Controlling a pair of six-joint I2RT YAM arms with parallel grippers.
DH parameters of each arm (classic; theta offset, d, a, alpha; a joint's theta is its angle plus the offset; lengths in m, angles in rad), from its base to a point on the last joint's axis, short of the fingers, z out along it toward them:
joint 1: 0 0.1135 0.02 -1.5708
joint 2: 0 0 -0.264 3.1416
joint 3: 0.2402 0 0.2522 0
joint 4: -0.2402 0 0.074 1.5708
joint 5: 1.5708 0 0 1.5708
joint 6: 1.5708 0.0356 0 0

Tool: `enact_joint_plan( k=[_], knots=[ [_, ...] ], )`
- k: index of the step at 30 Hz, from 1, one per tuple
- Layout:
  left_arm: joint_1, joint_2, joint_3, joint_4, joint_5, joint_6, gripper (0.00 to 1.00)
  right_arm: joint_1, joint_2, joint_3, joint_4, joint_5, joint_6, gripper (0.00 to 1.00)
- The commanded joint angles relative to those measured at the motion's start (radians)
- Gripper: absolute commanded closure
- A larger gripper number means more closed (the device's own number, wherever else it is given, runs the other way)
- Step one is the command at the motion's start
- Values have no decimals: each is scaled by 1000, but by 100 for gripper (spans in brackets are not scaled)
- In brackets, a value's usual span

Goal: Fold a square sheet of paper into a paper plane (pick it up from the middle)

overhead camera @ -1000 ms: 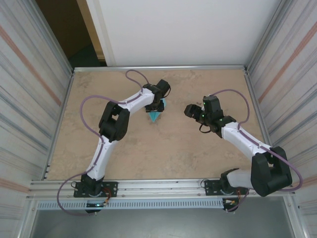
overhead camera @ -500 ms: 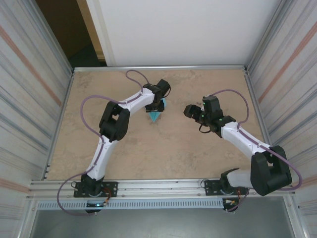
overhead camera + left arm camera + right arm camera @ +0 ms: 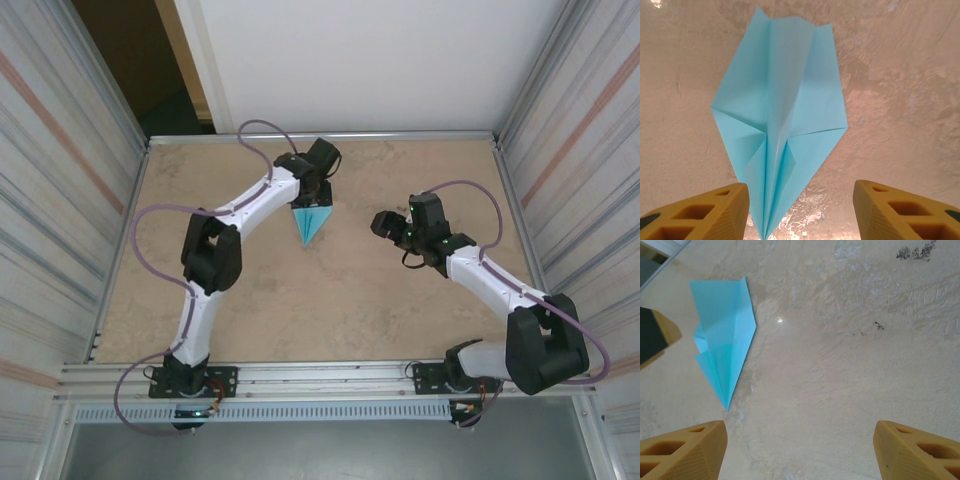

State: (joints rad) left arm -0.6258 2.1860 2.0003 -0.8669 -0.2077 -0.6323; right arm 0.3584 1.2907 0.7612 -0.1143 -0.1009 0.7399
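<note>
Left gripper (image 3: 800,192) hovers over the paper plane (image 3: 780,115) with its jaws apart, gripping nothing. The plane lies loose on the table (image 3: 350,300), toward the far middle, nose pointing back at the arm bases. Right gripper (image 3: 800,440), well apart to the right, is also spread and empty. My worry is that the folds look half-sprung, so a finger brushing past could drag the plane or open it

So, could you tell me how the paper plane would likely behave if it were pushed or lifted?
The paper plane is thin folded paper, so it is probably very light and would likely slide across the table at a nudge. Its layered centre creases probably stiffen it lengthwise, while the wings may flop.
</note>
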Motion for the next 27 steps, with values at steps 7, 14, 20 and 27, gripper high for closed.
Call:
enact_joint_plan(
  k=[7,14,20,27],
  knots=[
    [13,-342,-172,64,-149,76,33,-29,-46,99,-120,138,-106,18],
    [123,-744,-650,394,-211,201,13,-118,-169,170,-197,380,-287,1],
    [225,-963,-1021,620,-325,240,4,-227,-269,73,-150,552,-308,1],
    [328,-1054,-1271,737,-524,285,1,-369,-375,-163,67,627,-351,1]
  ],
)
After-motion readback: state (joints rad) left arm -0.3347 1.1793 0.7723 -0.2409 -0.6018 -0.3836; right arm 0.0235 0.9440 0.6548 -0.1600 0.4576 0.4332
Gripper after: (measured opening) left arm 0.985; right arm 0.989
